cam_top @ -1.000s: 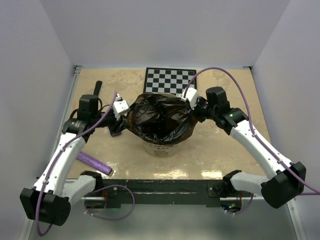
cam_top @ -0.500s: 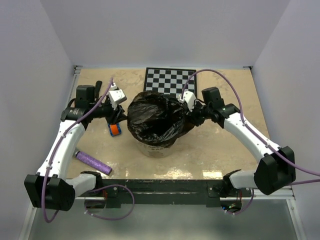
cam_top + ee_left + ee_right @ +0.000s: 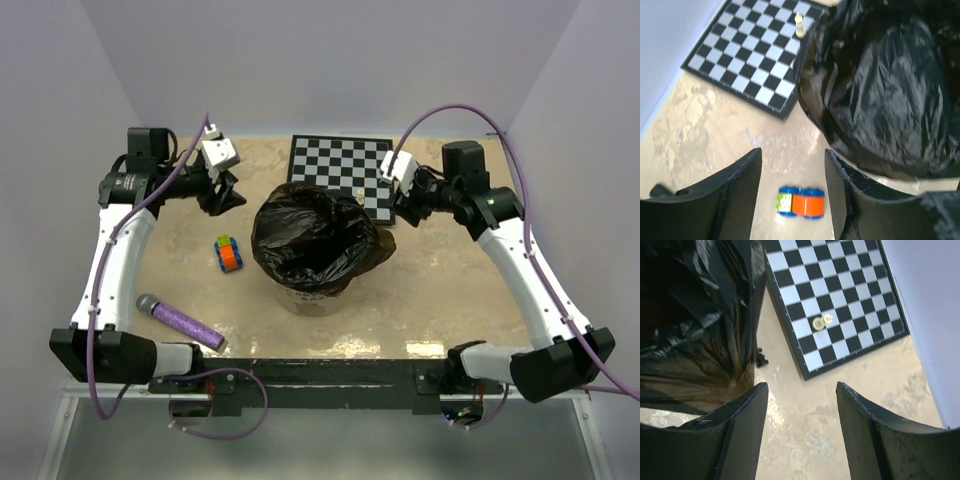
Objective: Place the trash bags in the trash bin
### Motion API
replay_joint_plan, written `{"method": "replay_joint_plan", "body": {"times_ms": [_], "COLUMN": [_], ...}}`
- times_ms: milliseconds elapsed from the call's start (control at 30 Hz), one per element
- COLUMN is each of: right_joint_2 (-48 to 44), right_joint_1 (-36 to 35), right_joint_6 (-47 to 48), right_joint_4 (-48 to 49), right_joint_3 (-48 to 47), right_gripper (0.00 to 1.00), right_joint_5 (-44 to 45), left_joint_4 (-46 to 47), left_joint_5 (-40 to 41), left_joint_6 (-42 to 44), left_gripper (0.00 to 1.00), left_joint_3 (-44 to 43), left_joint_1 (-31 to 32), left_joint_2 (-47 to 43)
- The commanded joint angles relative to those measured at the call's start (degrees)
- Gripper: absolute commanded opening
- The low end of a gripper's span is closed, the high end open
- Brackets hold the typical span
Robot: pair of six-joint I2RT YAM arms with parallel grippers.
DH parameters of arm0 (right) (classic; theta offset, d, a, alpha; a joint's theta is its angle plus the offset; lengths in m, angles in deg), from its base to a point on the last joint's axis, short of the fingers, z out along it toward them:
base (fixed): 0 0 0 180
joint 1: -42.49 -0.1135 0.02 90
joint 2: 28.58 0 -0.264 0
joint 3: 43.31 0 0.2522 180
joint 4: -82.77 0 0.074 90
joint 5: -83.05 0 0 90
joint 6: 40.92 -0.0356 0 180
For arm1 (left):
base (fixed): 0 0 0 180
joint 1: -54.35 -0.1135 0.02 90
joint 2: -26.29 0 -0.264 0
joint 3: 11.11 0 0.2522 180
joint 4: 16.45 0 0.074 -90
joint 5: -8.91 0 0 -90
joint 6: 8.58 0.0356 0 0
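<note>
A glossy black trash bag is draped over the mouth of the cream trash bin, whose lower wall shows beneath the film. My left gripper hovers open to the bag's upper left, apart from it. In the left wrist view the bag fills the upper right, and the left gripper has nothing between its fingers. My right gripper stands open to the bag's upper right, over the chessboard's corner. In the right wrist view the bag lies to the left of the empty right gripper.
A chessboard lies behind the bin with a pale chess piece on it. A small orange-and-blue toy car sits left of the bin, below the left gripper. A purple microphone lies at the front left.
Both grippers have let go of the bag's rim, opened, and drawn back outward and toward the rear. The bag has settled over the bin's mouth.
</note>
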Motion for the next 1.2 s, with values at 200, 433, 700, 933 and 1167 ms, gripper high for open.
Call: {"method": "replay_joint_plan", "body": {"times_ms": [200, 433, 700, 933, 1167], "right_joint_2": [6.59, 4.13, 5.97, 7.2, 7.38], "right_joint_1": [0.07, 0.07, 0.07, 0.07, 0.07], "right_joint_6": [0.21, -1.29, -2.17, -3.66, -5.51], "right_joint_4": [2.62, 3.94, 4.81, 6.92, 9.47], "right_joint_3": [-2.71, -0.78, 0.9, 0.98, 2.04], "right_gripper": [0.64, 0.64, 0.64, 0.64, 0.63], "right_joint_5": [-11.78, -12.31, -14.68, -15.21, -15.39], "left_joint_4": [19.52, 21.99, 14.27, 9.68, 14.42], "left_joint_5": [1.3, 2.98, -1.23, -2.65, 4.46], "left_joint_6": [-9.15, -9.32, -5.47, -3.0, -3.96], "left_gripper": [0.61, 0.55, 0.18, 0.0, 0.0], "left_joint_3": [-6.59, -7.47, -9.75, -11.08, -8.36], "left_joint_1": [15.88, 16.15, 16.15, 16.06, 15.62], "left_joint_2": [12.35, 14.47, 17.63, 18.17, 17.29]}}
